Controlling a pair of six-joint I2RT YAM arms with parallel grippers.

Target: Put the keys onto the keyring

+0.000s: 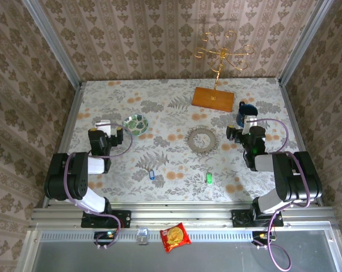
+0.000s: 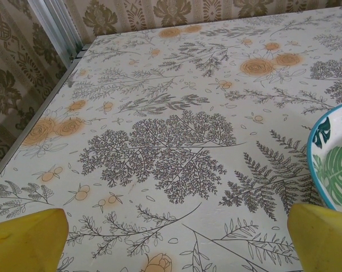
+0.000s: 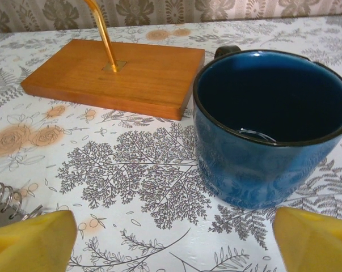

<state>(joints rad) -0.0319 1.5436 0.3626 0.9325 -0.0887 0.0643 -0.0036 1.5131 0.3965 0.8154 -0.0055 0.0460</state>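
Packaging lies nearest: a red-and-orange snack packet [image 1: 175,237] on the grey metal ledge [image 1: 57,255] in front of the arm bases. On the floral-printed worktop [image 1: 171,164], the overhead view shows the two tiny keys lying free near the front edge. The blue-headed key [image 1: 152,174] is to the left and the green-headed key [image 1: 209,178] to the right, with a clear gap between them.

Farther in, the large flat grey metal keyring [image 1: 202,139] with its textured rim rests at mid-worktop, well apart from both keys. The left gripper [image 1: 104,123] hovers just beside a small green-leaf-patterned bowl [image 1: 136,124]. Its wrist camera adds what the overhead cannot: yellow fingertips [image 2: 26,241] spread wide with nothing between them, and the bowl's teal rim at the right edge.

The right gripper [image 1: 250,120] sits right of the keyring, just in front of a dark blue ceramic mug [image 1: 245,112]. Its wrist camera shows its own yellow fingertips [image 3: 29,241] equally wide and holding nothing, the mug upright close ahead, and a scrap of grey coiled metal [image 3: 6,201] at lower left. Farthest stands a flat orange wooden base [image 1: 212,98] carrying a curled gold wire stand [image 1: 222,54].
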